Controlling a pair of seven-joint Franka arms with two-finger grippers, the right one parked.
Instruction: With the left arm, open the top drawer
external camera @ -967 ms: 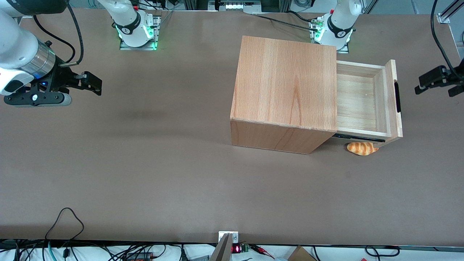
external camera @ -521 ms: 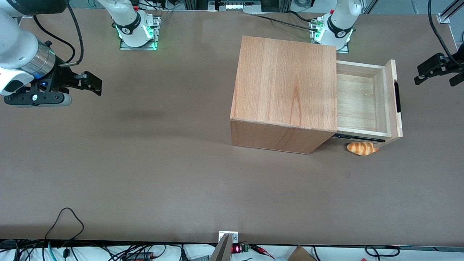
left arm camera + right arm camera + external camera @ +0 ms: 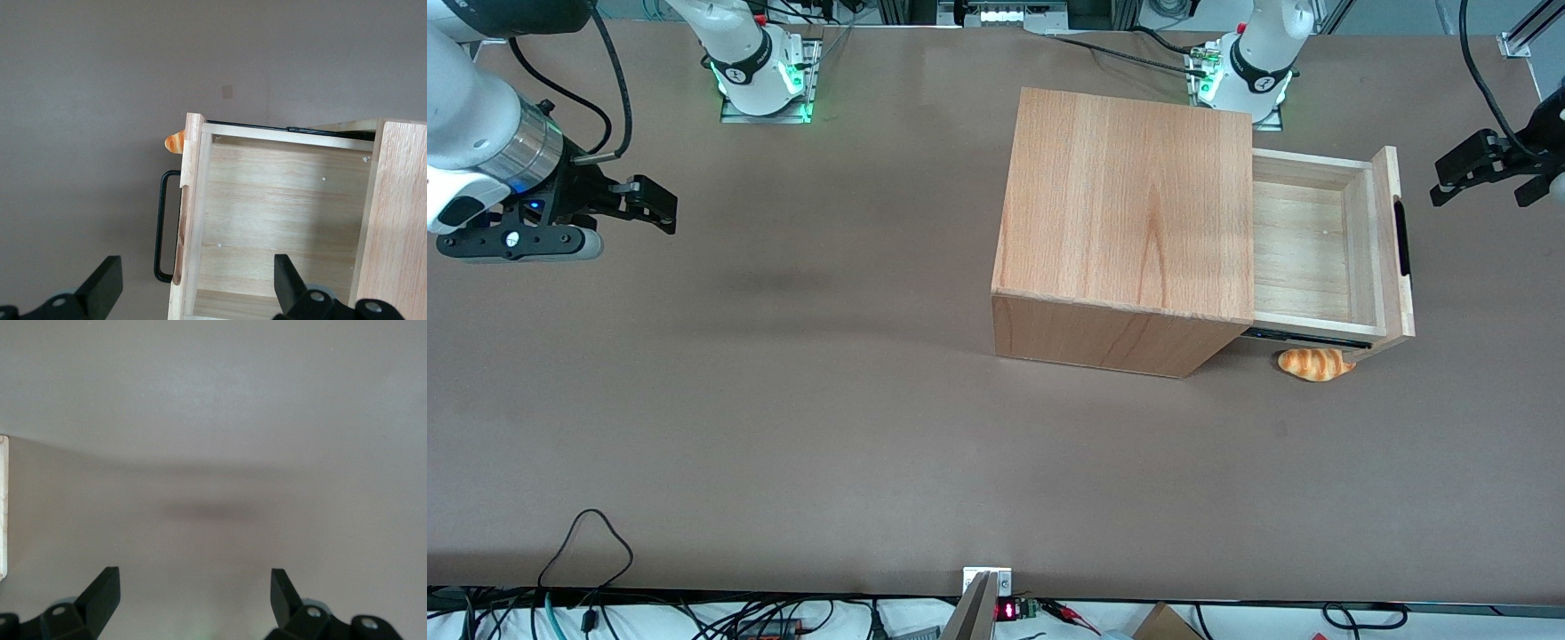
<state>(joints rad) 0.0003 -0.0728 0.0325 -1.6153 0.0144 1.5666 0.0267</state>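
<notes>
One drawer (image 3: 1316, 249), the top one, stands pulled well out of the cabinet (image 3: 1129, 222) toward the working arm's end of the table. Its pale tray is bare inside. Its front panel (image 3: 1392, 240) carries a slim black handle (image 3: 1402, 238) on the outer face. In the wrist view the drawer (image 3: 280, 227) shows the same bare floor, and the handle (image 3: 160, 227) stands clear of the panel.

A black slide rail (image 3: 1307, 337) shows under the drawer's side nearer the front camera. Just beside that rail, on the table and partly under the panel's corner, lies a small orange croissant (image 3: 1314, 364); it shows in the wrist view too (image 3: 175, 142).

The left arm's gripper (image 3: 1485, 173) hangs above the table's end, well apart from the handle and touching nothing. Its fingers (image 3: 100, 287) are spread wide, with nothing between them.

The table (image 3: 827, 400) is covered in a plain brown mat, matte, with soft shadows. Two arm bases (image 3: 1254, 76) with green lights are bolted along the edge farther from the front camera. Cables (image 3: 587, 533) trail over the edge nearest the camera, where a small red display (image 3: 1007, 611) glows.
</notes>
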